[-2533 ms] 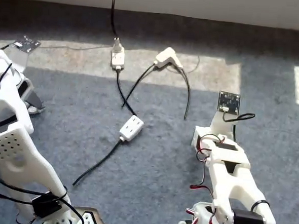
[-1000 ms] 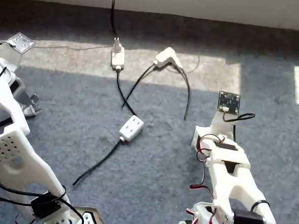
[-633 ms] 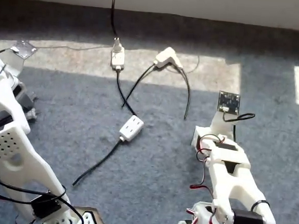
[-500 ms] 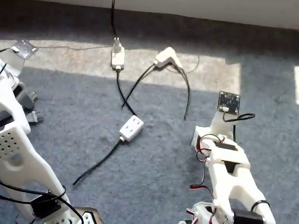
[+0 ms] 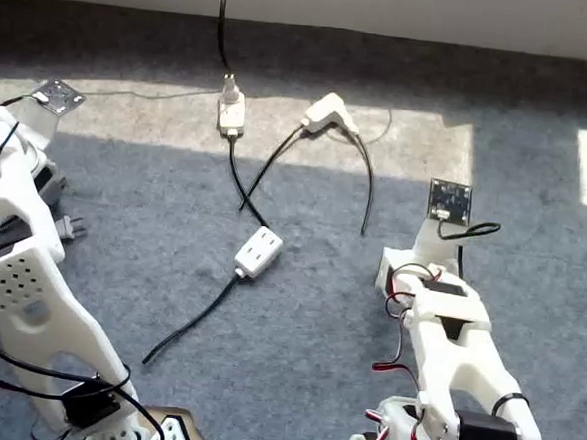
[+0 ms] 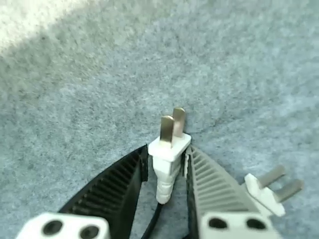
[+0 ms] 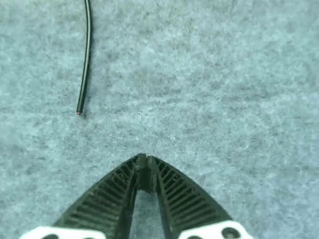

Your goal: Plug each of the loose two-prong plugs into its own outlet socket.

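Note:
My left gripper (image 6: 167,153) is closing on a white two-prong plug (image 6: 169,144), prongs pointing away from the wrist, just above the grey carpet. A second white plug (image 6: 271,186) lies loose on the carpet close beside it. In the high view the left arm (image 5: 17,253) stands at the left edge, with plug prongs (image 5: 67,228) showing next to it. A white outlet socket (image 5: 257,251) on a black cord lies mid-carpet; another white socket block (image 5: 327,112) lies at the back. My right gripper (image 7: 147,174) is shut and holds nothing, low over bare carpet.
A white connector (image 5: 230,111) joins a black cable running from the wall at the back. Black cords loop between the sockets, and one cut cord end (image 7: 79,112) lies ahead of my right gripper. The right arm (image 5: 446,329) stands at the front right.
The left arm's wrist has swung around at the left edge of the carpet, and plug prongs now show beside it. The right arm and the sockets have not moved.

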Robot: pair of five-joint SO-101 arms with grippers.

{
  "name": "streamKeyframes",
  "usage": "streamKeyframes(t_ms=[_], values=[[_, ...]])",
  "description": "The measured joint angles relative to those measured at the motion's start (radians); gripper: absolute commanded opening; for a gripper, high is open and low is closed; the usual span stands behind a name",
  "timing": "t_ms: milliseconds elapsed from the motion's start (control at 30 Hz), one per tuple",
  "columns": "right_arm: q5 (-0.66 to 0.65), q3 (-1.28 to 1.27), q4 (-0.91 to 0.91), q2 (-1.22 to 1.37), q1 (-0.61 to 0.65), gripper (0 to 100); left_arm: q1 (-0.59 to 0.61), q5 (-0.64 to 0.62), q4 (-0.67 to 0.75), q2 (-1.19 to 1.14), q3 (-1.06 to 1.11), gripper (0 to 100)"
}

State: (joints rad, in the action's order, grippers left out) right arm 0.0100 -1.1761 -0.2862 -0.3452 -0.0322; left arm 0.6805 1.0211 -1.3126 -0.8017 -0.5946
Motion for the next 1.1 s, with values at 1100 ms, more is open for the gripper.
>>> streamKeyframes(t_ms=[1100], values=[[0.0,0.0,0.0,0.0,0.0,0.8,-0.275,-0.295,-0.402,0.313,-0.103,1]])
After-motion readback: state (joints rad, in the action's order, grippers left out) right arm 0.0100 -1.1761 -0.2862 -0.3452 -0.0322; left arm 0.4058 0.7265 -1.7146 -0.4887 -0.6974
